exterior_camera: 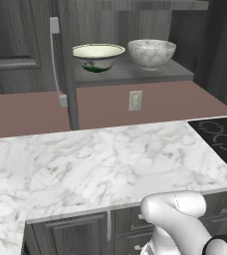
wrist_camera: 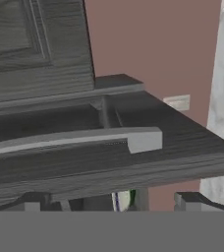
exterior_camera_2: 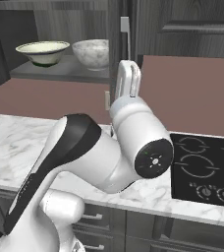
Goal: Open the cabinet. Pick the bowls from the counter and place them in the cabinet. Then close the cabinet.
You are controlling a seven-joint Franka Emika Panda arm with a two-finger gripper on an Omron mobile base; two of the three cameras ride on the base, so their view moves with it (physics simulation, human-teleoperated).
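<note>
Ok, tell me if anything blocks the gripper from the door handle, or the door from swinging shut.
Nothing visible does. The open gripper sits just short of the handle, with nothing between them. The cream bowl and the marbled bowl sit on the shelf, seemingly behind its front edge.

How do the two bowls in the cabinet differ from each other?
The cream bowl is shallow with a flared rim and a greenish foot; the marbled bowl is deeper, rounder and grey-white veined all over. The marbled bowl stands nearer the open door's handle, the cream bowl farther from it. Both sit upright, apart, on the cabinet shelf.
</note>
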